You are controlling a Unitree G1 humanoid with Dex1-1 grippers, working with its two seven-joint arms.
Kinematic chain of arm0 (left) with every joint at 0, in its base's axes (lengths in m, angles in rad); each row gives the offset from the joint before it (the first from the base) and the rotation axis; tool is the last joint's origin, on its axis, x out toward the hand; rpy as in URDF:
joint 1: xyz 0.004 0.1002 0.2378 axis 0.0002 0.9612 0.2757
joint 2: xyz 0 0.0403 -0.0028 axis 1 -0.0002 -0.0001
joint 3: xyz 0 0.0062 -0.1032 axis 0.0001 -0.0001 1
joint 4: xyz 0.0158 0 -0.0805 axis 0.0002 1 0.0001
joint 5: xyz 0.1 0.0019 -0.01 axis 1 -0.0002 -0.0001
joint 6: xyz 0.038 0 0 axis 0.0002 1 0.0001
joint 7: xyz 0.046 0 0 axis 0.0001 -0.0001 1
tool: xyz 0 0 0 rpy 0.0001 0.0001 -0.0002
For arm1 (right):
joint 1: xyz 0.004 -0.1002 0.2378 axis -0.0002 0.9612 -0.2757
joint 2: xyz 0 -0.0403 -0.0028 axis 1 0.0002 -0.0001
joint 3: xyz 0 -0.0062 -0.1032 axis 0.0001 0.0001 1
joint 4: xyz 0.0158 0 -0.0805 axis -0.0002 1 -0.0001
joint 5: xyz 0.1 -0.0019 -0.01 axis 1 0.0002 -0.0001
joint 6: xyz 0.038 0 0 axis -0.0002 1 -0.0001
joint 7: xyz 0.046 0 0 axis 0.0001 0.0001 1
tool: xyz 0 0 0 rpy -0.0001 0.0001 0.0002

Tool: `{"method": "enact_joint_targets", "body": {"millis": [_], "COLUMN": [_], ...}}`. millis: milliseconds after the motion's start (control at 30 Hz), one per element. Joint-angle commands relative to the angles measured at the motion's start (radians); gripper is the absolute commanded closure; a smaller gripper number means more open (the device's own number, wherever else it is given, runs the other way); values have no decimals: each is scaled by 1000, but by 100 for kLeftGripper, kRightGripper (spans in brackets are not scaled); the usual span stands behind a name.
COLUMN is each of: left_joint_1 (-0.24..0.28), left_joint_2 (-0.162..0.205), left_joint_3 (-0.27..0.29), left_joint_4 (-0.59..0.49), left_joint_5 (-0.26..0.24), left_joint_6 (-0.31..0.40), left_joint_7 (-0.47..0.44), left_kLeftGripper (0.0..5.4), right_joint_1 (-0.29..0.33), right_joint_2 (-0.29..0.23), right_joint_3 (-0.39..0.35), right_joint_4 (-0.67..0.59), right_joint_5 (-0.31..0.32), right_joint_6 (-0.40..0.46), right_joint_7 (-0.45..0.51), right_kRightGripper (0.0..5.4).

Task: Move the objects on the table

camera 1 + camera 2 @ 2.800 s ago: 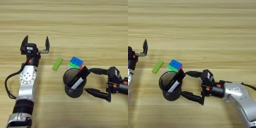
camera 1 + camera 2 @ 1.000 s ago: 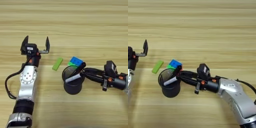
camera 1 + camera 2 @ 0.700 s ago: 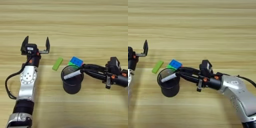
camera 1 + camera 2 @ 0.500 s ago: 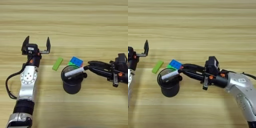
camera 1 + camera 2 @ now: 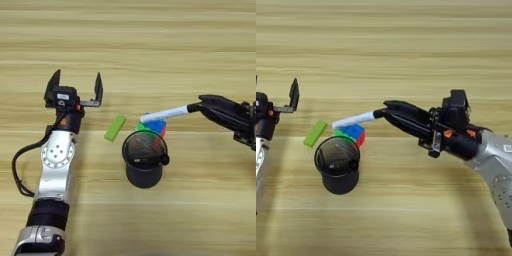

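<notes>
My right gripper is shut on the dark end of the white-barrelled marker. It holds the marker nearly level in the air, white tip pointing left, above the multicoloured puzzle cube. The black mesh cup stands upright just in front of the cube, apart from the marker. The flat green bar lies left of the cube on the table. My left gripper rests open at the left, behind the green bar, with nothing between its fingers.
My left arm lies along the table's left side, with a black cable looping beside it. My right forearm comes in from the right edge. Bare wood stretches across the far half of the table.
My right gripper closed on the marker in the cup, drew it out and pulled back to the right. The marker now hangs level above the cube. The left arm has stayed put.
</notes>
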Motion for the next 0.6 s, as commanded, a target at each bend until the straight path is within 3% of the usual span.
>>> {"method": "enact_joint_targets", "body": {"millis": [33, 167, 300, 500, 600], "left_joint_1": [20, 38, 59, 44, 35], "left_joint_2": [3, 21, 50, 140, 181], "left_joint_3": [-11, -33, -52, -46, -50], "left_joint_4": [-57, -146, -250, -356, -398], "left_joint_5": [-74, -150, -248, -330, -346], "left_joint_6": [23, 65, 152, 264, 303], "left_joint_7": [-76, -176, -285, -421, -473], "left_kLeftGripper": [0, 0, 0, 0, 0], "right_joint_1": [-16, -18, -21, -35, -40], "right_joint_2": [12, 21, 25, 24, 24], "right_joint_3": [-4, -1, 3, 8, 10], "right_joint_4": [13, 21, 26, 32, 34], "right_joint_5": [4, -3, -19, -43, -52], "right_joint_6": [7, 7, 4, 3, 3], "right_joint_7": [-8, -16, -24, -27, -25], "right_kRightGripper": [473, 473, 473, 473, 473]}}
